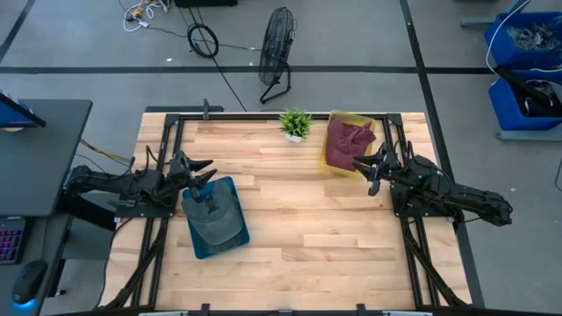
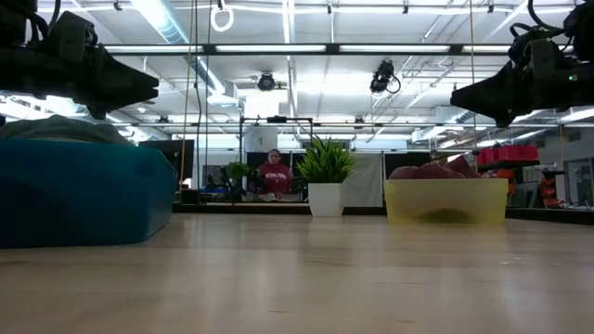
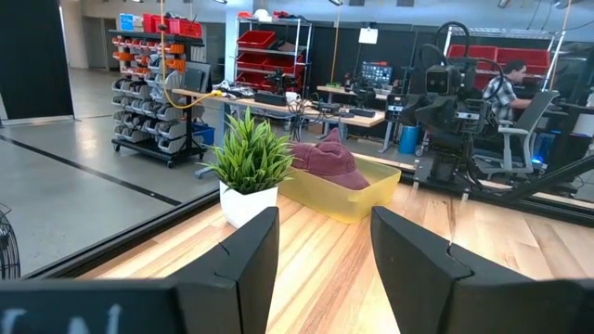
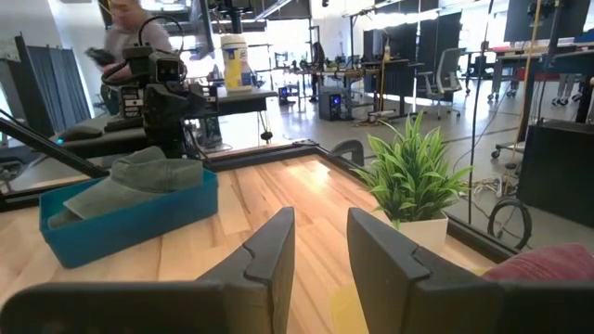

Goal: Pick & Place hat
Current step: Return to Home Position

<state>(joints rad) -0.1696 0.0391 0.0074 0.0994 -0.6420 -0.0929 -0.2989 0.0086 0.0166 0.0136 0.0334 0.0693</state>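
A grey hat [image 1: 213,213] lies in a blue bin [image 1: 230,242] on the table's left side. A maroon hat [image 1: 345,140] lies in a yellow bin [image 1: 353,118] near the far edge. My left gripper [image 1: 202,172] is open and hovers above the blue bin's far end; in its wrist view the left gripper [image 3: 320,250] faces the maroon hat [image 3: 325,158]. My right gripper [image 1: 367,168] is mostly shut and hovers at the yellow bin's near right corner; the right gripper [image 4: 320,243] looks across at the grey hat [image 4: 139,172] and blue bin [image 4: 130,211].
A small potted plant [image 1: 296,124] stands at the far edge, left of the yellow bin. Bare wood [image 1: 316,228] stretches between the two bins. In the low view both grippers hang well above the blue bin [image 2: 83,190] and yellow bin [image 2: 445,199]. People sit beyond the table.
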